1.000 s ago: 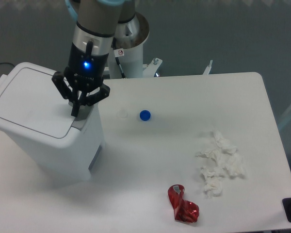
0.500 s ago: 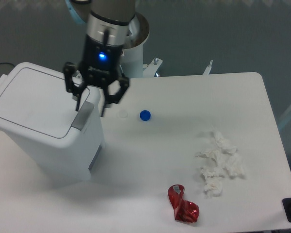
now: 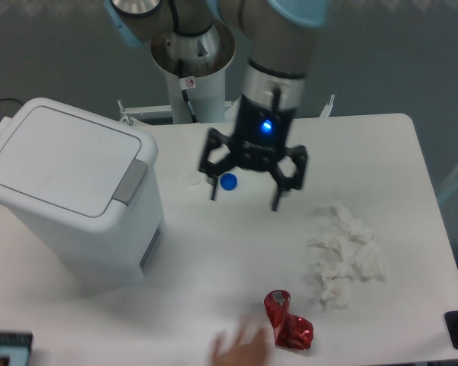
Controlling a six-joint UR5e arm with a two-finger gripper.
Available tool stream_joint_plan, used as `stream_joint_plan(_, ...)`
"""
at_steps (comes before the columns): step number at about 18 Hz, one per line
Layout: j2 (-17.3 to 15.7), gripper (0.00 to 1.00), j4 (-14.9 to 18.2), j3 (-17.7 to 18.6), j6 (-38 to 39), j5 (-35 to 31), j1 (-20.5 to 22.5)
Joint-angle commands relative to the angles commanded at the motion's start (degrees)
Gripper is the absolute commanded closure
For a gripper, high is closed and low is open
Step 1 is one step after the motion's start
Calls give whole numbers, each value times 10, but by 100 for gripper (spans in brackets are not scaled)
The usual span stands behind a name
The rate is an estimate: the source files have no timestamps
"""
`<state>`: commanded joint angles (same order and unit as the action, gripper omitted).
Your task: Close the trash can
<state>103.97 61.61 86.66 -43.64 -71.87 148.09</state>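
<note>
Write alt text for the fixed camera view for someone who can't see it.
A white trash can sits lid-down at the table's left while the open gripper hovers mid-table near a blue cap. Crumpled tissues, a crushed red can and a blurred hand lie nearer the front.

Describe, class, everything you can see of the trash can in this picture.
The trash can is a large, white, boxy bin with rounded corners, plastic by the look of it. Its flat lid lies shut, with a grey push-tab at the right rim. It stands upright on the left of the white table, seen slightly askew. Nothing touches it; the gripper hangs open, well to its right.
</note>
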Motion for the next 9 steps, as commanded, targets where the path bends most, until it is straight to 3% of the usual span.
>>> stream_joint_plan(5,49,0,10,3,-172,-90,16)
stream_joint_plan(9,79,0,30,-15,-224,-125,30)
